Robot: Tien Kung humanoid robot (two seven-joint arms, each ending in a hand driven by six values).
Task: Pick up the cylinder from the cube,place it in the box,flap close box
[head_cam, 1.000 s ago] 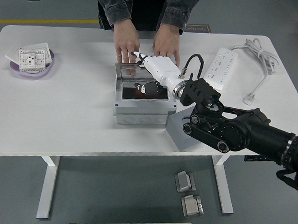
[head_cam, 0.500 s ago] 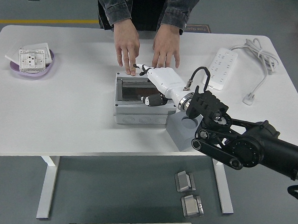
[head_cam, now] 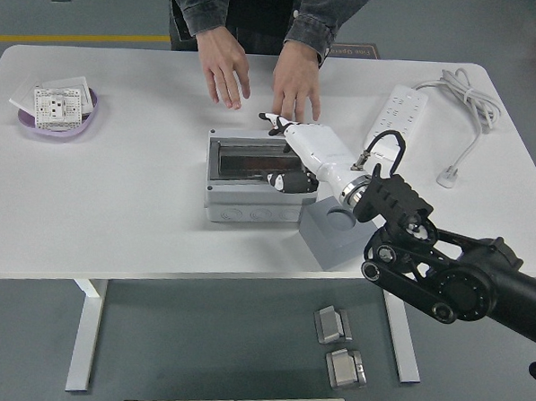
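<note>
Right robot hand lies over the right part of the grey box, fingers loosely curled, grasping nothing; lid down flat. Cylinder not visible, dark lid hides the inside. Grey cube w/ round hole sits just right of the box on the white surface. Person's two hands hover at far side, off the box.
</note>
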